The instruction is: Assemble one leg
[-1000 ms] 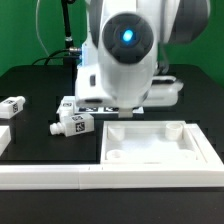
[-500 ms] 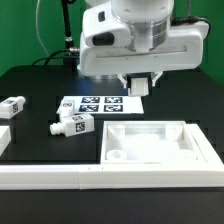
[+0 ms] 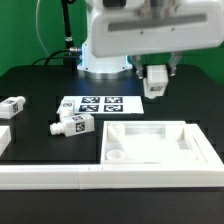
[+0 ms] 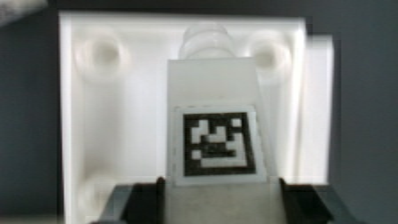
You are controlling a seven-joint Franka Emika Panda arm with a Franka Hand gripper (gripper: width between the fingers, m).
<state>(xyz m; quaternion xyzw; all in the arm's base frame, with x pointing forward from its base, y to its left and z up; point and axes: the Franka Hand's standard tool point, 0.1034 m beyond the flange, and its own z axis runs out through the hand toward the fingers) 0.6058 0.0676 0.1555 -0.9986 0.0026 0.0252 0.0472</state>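
Note:
My gripper (image 3: 156, 72) hangs in the air above the far right part of the white square panel (image 3: 190, 152), shut on a white leg (image 3: 157, 84) with a black-and-white tag. In the wrist view the held leg (image 4: 217, 110) sticks out from between the dark fingers (image 4: 135, 197), tag facing the camera, with the panel (image 4: 93, 110) and its round corner holes below it. Three more legs lie on the black table: two (image 3: 75, 123) left of the panel and one (image 3: 12, 106) at the exterior view's far left.
The marker board (image 3: 100, 103) lies flat behind the panel. A long white rail (image 3: 60, 178) runs along the table's front edge. A small white piece (image 3: 3, 139) sits at the far left edge. Cables and a post stand at the back left.
The arm has risen and swung toward the exterior view's right, and the gripper with the leg in it now hangs over the panel's far right side.

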